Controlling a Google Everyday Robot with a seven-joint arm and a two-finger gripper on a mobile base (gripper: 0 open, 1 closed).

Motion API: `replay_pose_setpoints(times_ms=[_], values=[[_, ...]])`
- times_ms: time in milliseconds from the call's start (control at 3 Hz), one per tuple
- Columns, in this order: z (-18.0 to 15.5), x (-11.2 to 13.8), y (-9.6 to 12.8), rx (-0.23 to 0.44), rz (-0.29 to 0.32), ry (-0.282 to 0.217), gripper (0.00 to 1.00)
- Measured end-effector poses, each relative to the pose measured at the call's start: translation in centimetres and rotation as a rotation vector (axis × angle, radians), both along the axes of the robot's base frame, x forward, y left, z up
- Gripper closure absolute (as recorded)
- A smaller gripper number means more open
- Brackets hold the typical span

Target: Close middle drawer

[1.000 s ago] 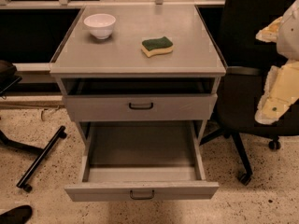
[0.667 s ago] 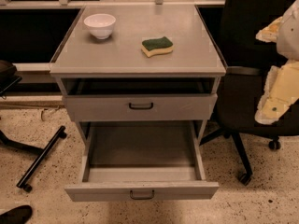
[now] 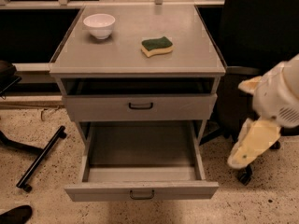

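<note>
The middle drawer (image 3: 140, 191) is pulled far out toward me at the bottom of the grey cabinet. It has a low flat front panel with a small dark bar handle (image 3: 141, 195), and its long shallow tray (image 3: 140, 148) is empty. My gripper (image 3: 254, 143), white with yellowish parts, hangs at the right of the view. It is beside the cabinet's right side, apart from the drawer and well above its tray's level.
Above it, a taller-fronted grey drawer (image 3: 140, 107) stands slightly out. On the cabinet top (image 3: 196, 55) sit a white bowl (image 3: 99, 25) and a green-and-yellow sponge (image 3: 157, 45). A black office chair (image 3: 252, 41) stands behind my gripper, and a black bar (image 3: 41, 157) lies on the floor at left.
My gripper has moved down and slightly left, but is still well above the level of the open drawer. The drawers, bowl and sponge have not moved.
</note>
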State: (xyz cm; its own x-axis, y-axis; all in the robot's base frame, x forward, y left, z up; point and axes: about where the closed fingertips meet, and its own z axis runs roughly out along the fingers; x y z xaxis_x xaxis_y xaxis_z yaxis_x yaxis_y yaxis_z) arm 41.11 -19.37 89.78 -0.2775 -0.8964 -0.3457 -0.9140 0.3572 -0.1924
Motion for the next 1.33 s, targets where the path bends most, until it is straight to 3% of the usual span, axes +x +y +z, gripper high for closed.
replay_pose_setpoints(times_ms=[333, 667, 1000, 1333], values=[[-7.8, -1.9, 2.8, 0.119, 0.005, 0.074, 0.0], [-17.1, -4.4, 6.7, 0.218, 0.059, 0.194, 0.0], [-25.1, -7.5, 9.4, 0.274, 0.09, 0.321, 0.0], [-25.1, -7.5, 9.4, 0.274, 0.09, 0.321, 0.0]])
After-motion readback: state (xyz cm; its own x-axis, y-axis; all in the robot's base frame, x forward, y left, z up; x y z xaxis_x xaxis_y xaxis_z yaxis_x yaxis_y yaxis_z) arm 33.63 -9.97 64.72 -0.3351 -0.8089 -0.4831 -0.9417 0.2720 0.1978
